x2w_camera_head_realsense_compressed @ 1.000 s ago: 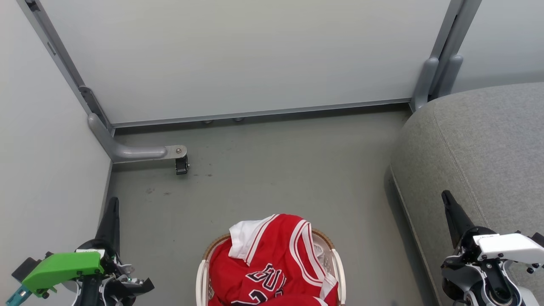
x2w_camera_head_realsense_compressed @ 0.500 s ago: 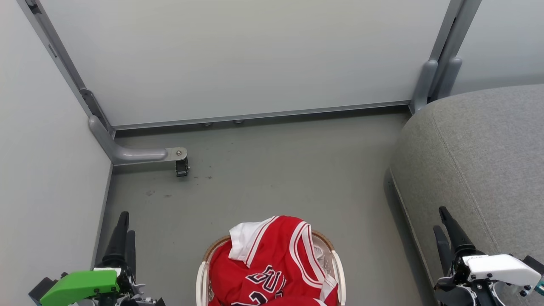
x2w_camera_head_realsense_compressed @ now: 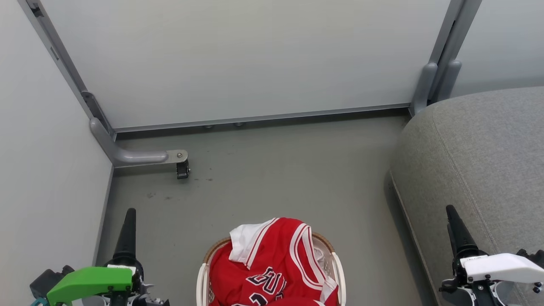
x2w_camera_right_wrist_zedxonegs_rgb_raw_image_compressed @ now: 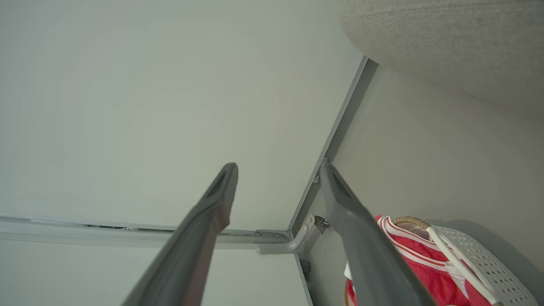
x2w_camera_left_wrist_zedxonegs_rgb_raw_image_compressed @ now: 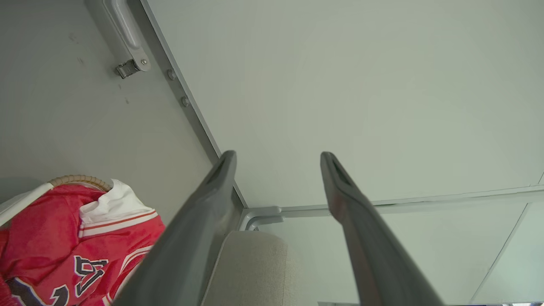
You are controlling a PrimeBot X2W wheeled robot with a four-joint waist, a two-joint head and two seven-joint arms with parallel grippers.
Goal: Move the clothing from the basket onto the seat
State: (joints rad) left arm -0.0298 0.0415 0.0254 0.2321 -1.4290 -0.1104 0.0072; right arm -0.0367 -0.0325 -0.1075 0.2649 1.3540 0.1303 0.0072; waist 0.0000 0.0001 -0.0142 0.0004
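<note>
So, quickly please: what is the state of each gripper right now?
The left gripper, two long dark fingers: open, holding nothing.
The right gripper, two long dark fingers: open, holding nothing.

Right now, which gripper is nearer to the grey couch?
Right. In the head view, the right gripper sits at the near edge of the couch; the left gripper is beyond the basket from it, beside the wall.

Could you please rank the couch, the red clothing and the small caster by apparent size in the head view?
1. couch
2. red clothing
3. caster
The frame edge crops the first two, but the order holds.
</note>
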